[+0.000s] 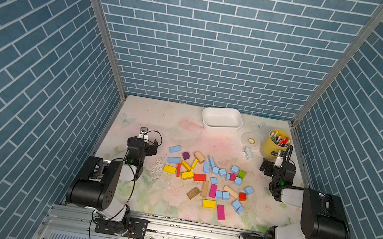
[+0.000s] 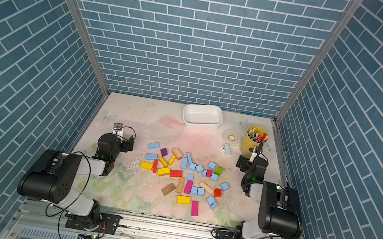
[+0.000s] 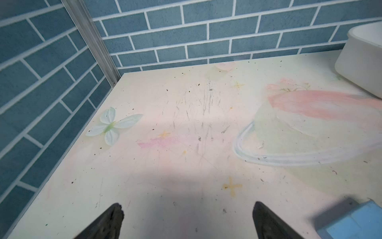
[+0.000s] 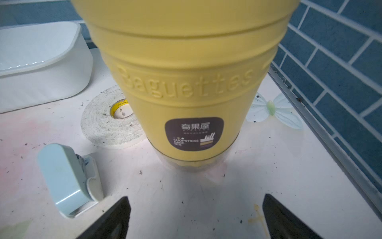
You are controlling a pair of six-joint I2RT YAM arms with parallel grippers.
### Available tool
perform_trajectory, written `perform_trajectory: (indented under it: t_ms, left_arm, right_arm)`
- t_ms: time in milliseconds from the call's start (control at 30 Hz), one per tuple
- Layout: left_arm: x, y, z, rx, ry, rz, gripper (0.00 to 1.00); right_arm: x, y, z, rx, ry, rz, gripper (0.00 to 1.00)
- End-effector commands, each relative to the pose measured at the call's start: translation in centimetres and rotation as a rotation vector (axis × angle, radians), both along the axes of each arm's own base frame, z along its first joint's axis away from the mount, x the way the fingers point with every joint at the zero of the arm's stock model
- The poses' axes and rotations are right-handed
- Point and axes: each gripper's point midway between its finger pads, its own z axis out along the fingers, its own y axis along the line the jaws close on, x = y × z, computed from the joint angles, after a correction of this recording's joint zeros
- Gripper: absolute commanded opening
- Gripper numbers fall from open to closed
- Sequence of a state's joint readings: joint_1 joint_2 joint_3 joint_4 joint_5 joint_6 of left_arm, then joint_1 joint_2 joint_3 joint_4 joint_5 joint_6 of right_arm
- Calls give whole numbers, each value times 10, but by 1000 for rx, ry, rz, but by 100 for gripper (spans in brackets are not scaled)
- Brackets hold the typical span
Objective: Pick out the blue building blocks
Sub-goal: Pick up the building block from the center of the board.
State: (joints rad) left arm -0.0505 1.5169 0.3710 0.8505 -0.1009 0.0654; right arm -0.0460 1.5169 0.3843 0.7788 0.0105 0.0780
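Note:
Several light blue building blocks (image 1: pixel 175 149) (image 2: pixel 153 145) lie scattered among yellow, red, magenta, green, purple and wooden blocks across the middle of the table in both top views. My left gripper (image 1: pixel 143 142) (image 2: pixel 117 139) hovers left of the pile, open and empty, facing the back wall. In the left wrist view its jaws (image 3: pixel 188 207) stand wide over bare table, with one blue block (image 3: pixel 351 221) off to one side. My right gripper (image 1: pixel 278 166) (image 2: pixel 253 162) is right of the pile, open and empty (image 4: pixel 196 199), just in front of a yellow holder.
A white bin (image 1: pixel 220 127) (image 2: pixel 201 123) (image 3: pixel 359 68) stands at the back. A yellow holder of pens (image 1: pixel 276 144) (image 4: pixel 186 82), a tape roll (image 1: pixel 250 141) (image 4: pixel 99 124) and a pale blue gadget (image 1: pixel 248 153) (image 4: pixel 66 178) sit back right. Walls close in on three sides.

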Motion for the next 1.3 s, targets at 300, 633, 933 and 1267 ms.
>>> perform_trajectory:
  t_ms: [300,633,933,1267]
  left_arm:
    - [5,2,5,10,-18,6,99]
    - [6,3,5,2,-14,2,99]
    - [5,3,4,3,-14,3,99]
    - [-8,19,25,-2,-87,102,99]
  right_arm:
    - [11,1,11,-27,-38,24,99]
    - [11,0,12,-20,-38,24,99]
    - [10,0,12,-22,-41,23,99]
    - [9,-14,29,-24,-9,-65,99]
